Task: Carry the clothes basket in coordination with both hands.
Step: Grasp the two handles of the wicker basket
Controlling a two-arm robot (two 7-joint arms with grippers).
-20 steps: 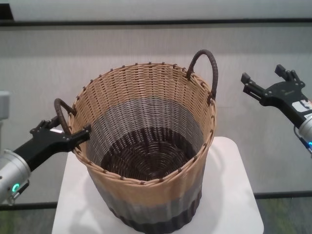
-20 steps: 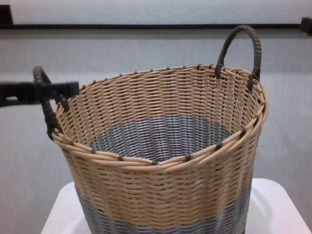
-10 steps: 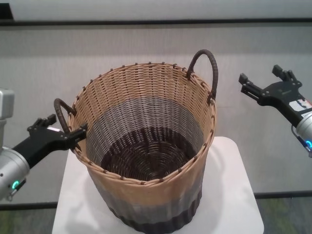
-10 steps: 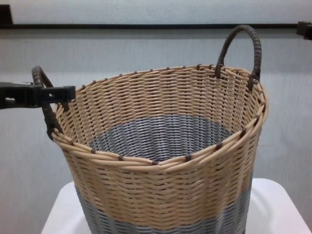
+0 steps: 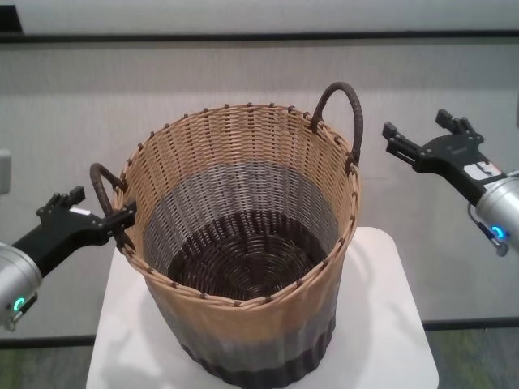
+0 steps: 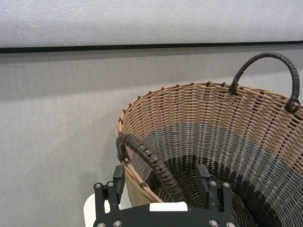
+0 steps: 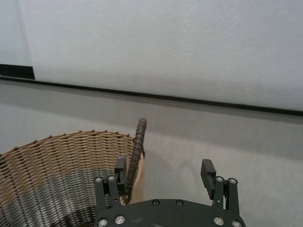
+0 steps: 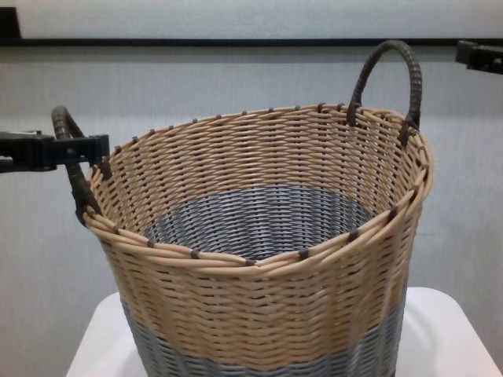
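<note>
Clothes basket (image 5: 243,243) sits upright on the small white table (image 5: 389,340), nothing lifted yet. Left gripper (image 5: 96,212) is wide open, straddling the left loop handle (image 5: 104,185), one finger each side, holding nothing. Right gripper (image 5: 424,139) is also wide open and empty, off in the air just beside the right loop handle (image 5: 340,109), not around it. Step in hand looks like lining both grippers up on the handles before closing. To do it well: bring the right one in until the handle sits between its fingers as on the left, match heights, close both together, then lift evenly so the basket stays level. Versus a second ago: left gripper has backed off a little toward the robot's left and dropped slightly, its inner finger now reaching less far over the rim; right gripper has moved closer to its handle. Basket hasn't shifted.
</note>
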